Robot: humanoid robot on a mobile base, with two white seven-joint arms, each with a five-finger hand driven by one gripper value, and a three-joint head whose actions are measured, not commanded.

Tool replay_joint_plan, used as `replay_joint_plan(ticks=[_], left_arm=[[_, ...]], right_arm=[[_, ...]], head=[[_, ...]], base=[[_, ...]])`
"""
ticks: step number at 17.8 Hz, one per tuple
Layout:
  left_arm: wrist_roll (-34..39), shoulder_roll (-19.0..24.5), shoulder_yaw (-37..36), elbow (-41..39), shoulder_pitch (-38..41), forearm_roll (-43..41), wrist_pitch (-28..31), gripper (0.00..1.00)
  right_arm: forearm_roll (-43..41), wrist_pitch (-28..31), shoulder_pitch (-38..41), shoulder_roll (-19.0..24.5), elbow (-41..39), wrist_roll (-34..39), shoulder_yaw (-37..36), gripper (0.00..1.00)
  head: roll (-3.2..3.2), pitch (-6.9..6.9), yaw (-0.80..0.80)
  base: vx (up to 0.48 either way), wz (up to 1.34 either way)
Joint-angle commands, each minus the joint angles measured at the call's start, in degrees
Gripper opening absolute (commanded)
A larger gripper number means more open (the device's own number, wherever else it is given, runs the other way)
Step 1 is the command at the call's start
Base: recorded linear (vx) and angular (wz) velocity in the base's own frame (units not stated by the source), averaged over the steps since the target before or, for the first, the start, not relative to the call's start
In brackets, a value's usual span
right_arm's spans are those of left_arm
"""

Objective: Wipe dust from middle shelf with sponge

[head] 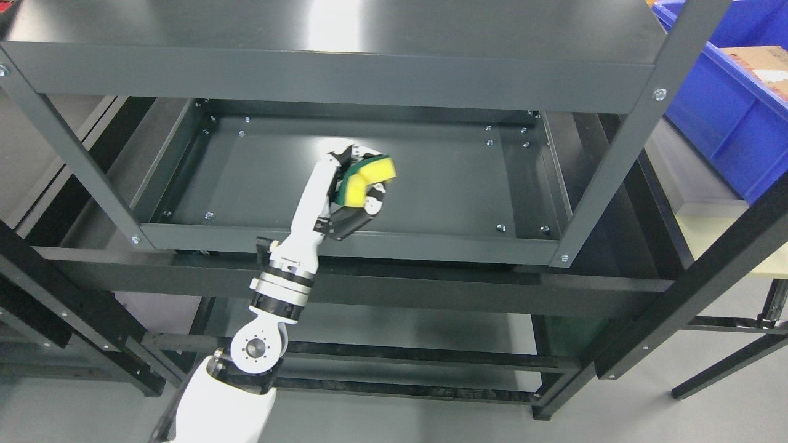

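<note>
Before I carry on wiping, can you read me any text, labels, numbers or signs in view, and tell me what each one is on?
Cardboard box in the blue bin, upper right: reddish print along its edge, too small and blurred to read.
Middle shelf, shelf frame, sponge and left hand: no text, labels or numbers visible.
Nothing else in view carries legible writing.

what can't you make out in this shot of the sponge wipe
- Head view: whether the sponge touches the middle shelf; the left hand hides its underside.
- Dust on the shelf: too fine to see.
- Blue bin: cut off by the right edge.
- Right arm: out of view.
</note>
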Motion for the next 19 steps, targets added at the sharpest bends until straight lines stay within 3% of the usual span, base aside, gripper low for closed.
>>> replay_joint_plan(ticks=[1, 19], left_arm=[[0.08, 0.17, 11.43, -5.31, 6.46, 7.81, 1.79, 0.0], [0.08, 0.17, 12.92, -5.67, 6.64, 9.21, 2.75, 0.0]], right_arm=[[0.0, -0.01, 0.0, -1.0, -1.0, 0.04, -0.03, 1.0], [0.0, -0.01, 0.0, -1.0, -1.0, 0.04, 0.06, 1.0]], head=[[0.0, 0.0, 0.0], [0.0, 0.0, 0.0]], base=[[0.0, 0.0], [0.0, 0.0]])
